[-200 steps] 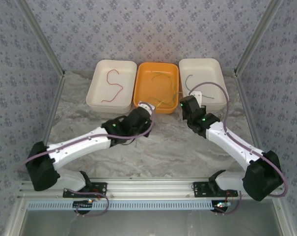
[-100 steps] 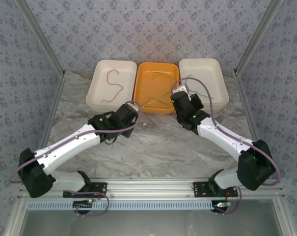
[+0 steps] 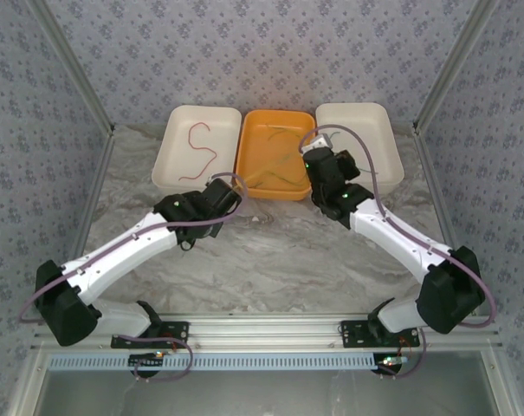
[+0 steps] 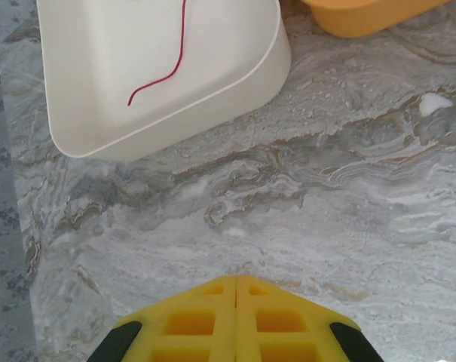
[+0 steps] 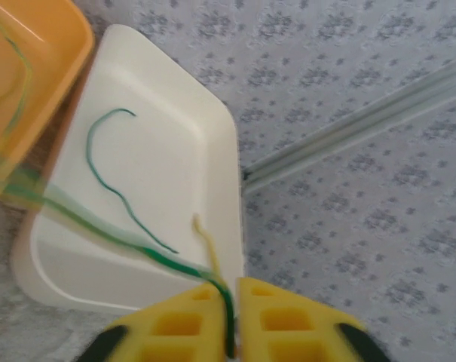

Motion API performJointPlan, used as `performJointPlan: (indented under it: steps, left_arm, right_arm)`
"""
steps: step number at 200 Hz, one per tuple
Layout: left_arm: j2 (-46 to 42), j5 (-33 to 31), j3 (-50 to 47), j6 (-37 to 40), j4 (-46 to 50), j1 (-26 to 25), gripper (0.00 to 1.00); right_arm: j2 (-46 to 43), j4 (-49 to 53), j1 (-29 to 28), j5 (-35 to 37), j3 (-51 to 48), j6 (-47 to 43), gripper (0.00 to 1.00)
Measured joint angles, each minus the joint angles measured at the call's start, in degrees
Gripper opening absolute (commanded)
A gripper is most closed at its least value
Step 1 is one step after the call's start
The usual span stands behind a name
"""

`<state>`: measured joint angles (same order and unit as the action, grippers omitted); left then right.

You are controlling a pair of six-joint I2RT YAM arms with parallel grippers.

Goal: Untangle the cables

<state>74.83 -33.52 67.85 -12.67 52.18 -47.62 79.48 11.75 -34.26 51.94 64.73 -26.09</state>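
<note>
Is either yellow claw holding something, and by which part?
The right gripper pinches a green cable, and seemingly a yellow cable near its tip. The left gripper is shut on nothing.

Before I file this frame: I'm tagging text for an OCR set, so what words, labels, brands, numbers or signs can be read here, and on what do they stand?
None can be read.
The left white tray, the orange tray, the right white tray, the red cable, the green cable in the right end effector, the left end effector and the papered walls bear no lettering.
</note>
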Motion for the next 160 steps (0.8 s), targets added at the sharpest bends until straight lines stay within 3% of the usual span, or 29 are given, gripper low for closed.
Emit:
performJointPlan:
  steps: [11,40,72,121,160]
  left_arm:
    - [-0.5,0.8,0.0,0.0,0.3,0.2,0.00]
    - [-3.4,6.6,0.0,0.0,-1.4,0.3,0.00]
    - [-5.6,12.8,0.0,-0.4,-4.7,0.3,0.00]
    - [-9.6,19.3,0.0,-0.9,-9.3,0.3,0.00]
    - [-14.6,23.1,-0.5,-2.2,-13.1,0.4,0.00]
  right_arm:
    - [-1.5,3.2,-0.3,-4.5,0.3,0.7,0.62]
    - [-7.8,12.1,-1.7,-20.6,0.3,5.8,0.64]
    - [-16.7,13.9,-0.5,-31.4,-3.5,17.4,0.58]
    - [-32.8,6.0,5.1,-39.8,-17.7,52.8,0.67]
    - [-34.6,-6.3,4.5,-43.7,-26.2,81.5,0.76]
